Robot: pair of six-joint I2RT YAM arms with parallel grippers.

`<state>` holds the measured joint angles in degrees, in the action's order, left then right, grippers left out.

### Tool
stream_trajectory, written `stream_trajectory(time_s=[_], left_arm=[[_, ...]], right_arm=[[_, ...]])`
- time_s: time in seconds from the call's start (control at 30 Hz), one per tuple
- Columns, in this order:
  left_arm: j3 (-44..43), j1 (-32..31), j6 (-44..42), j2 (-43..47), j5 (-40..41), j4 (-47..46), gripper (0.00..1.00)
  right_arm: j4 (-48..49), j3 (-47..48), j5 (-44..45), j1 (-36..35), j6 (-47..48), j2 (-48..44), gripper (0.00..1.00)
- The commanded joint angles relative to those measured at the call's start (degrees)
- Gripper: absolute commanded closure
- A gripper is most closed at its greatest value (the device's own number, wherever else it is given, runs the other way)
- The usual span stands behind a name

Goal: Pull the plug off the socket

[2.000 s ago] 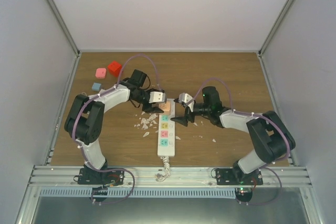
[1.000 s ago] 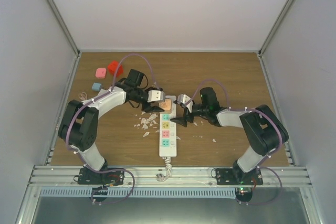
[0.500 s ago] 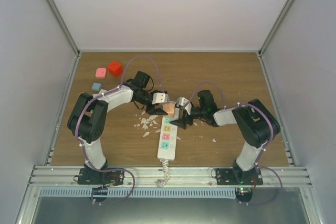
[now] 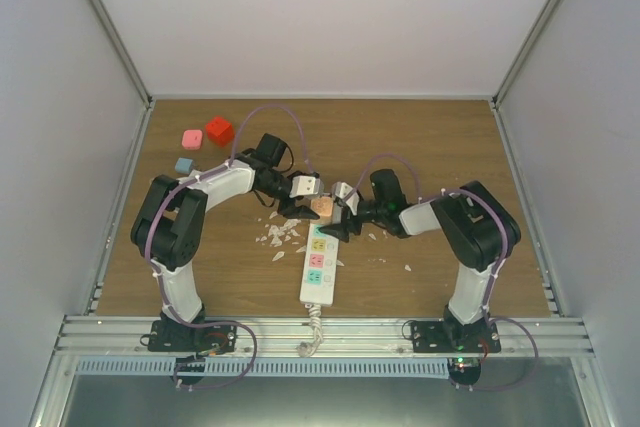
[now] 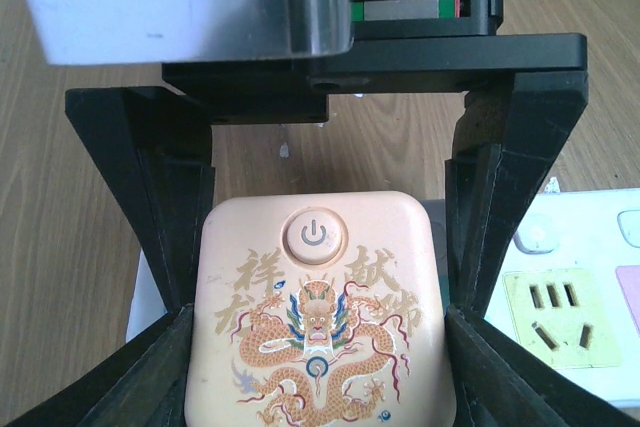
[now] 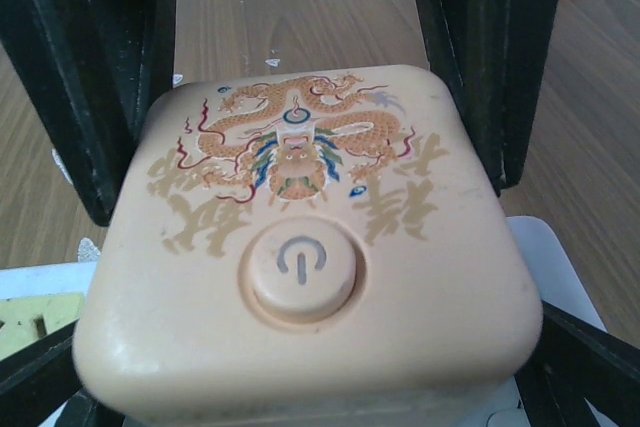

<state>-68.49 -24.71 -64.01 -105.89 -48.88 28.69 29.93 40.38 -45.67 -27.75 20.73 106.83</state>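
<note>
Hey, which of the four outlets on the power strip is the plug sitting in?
The far-end one, opposite the cord, hidden under the peach dragon plug. The yellow outlet, pink outlet and teal outlet stand bare.

Tight at the plug [image 4: 322, 206], roomy on the far and right bench [image 4: 430, 147].
Boxed in on two flanks by the left claw [image 5: 320, 287], pressed against the plug's sides, and straddled from the opposite side by the right claw [image 4: 332, 217], spread wide; shut off underneath by the socket [image 4: 317, 259]. Littered with white scraps [image 4: 276, 237] just left of the socket. Cluttered at the far-left corner by a red block [image 4: 218, 131], pink block [image 4: 191, 138] and blue block [image 4: 184, 165]. Walled on three sides.
</note>
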Motion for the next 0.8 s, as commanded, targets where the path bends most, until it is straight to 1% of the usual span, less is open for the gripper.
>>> stream_trajectory(time_s=[0.0,0.4,0.6,0.77], left_arm=[[-1.56,-0.39,-0.61,0.45,-7.35,3.72,0.72],[-0.94,0.36,-0.15,2.97,-8.31,2.97,0.73],[-1.29,1.09,-0.44,4.27,-9.22,3.78,0.76],[-0.1,1.6,-0.59,5.41,-10.29,2.72,0.77]], right_arm=[[-2.4,0.11,2.05,-0.86,-0.16,2.56,0.0],[-5.26,1.69,3.68,-2.62,2.24,4.81,0.01],[-6.17,2.18,3.86,-2.84,2.82,5.29,0.03],[-6.36,2.38,4.55,-2.85,2.65,5.63,0.04]])
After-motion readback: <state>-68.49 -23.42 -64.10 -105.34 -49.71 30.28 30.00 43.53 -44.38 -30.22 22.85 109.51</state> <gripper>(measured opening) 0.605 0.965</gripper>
